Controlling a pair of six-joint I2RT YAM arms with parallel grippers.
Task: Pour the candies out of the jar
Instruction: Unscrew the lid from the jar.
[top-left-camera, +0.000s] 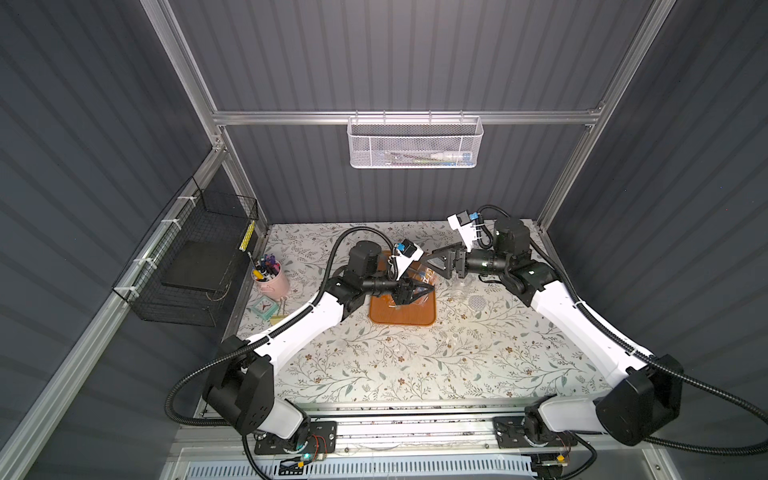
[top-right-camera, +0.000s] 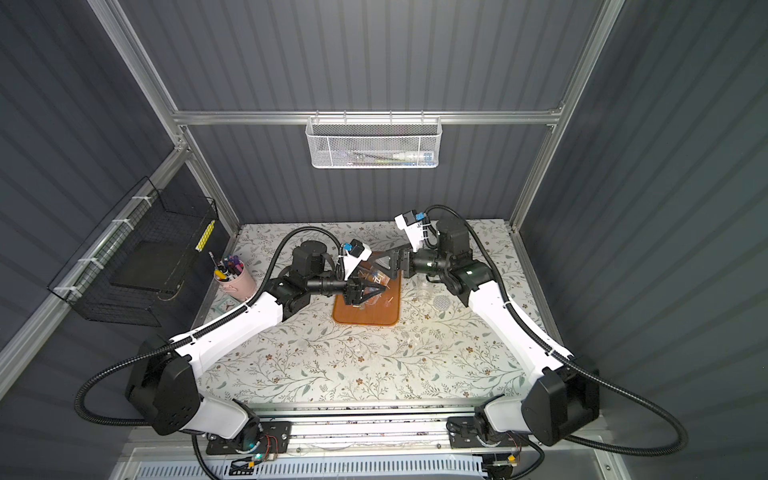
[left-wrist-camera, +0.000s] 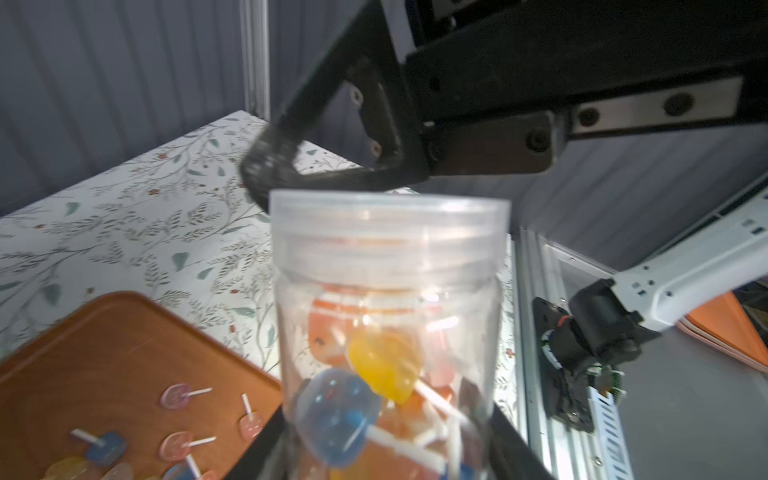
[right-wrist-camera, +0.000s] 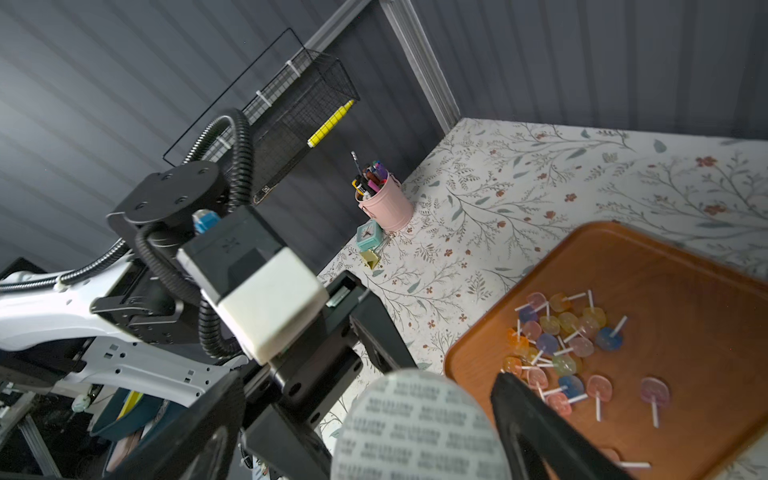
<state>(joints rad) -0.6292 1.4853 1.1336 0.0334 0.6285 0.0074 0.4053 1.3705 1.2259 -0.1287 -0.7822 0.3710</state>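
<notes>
Left gripper (top-left-camera: 420, 289) clamped on the jar (left-wrist-camera: 386, 291), held over the far half of the tray (top-left-camera: 399, 318). Lid (left-wrist-camera: 388, 220) on, closing the mouth; candies (left-wrist-camera: 386, 365) visible inside through the clear wall. Right gripper (top-left-camera: 432, 261) at the lid end, jaws spread wider than the lid, with a gap on one side. Loose candies (right-wrist-camera: 561, 345) lie on the tray. Beside the tray on the right arm's side: second clear jar (top-left-camera: 461, 286), then a round patterned cap (top-left-camera: 478, 301). Toward the left arm: pink pen cup (top-left-camera: 272, 282), teal clock (top-left-camera: 264, 308).
</notes>
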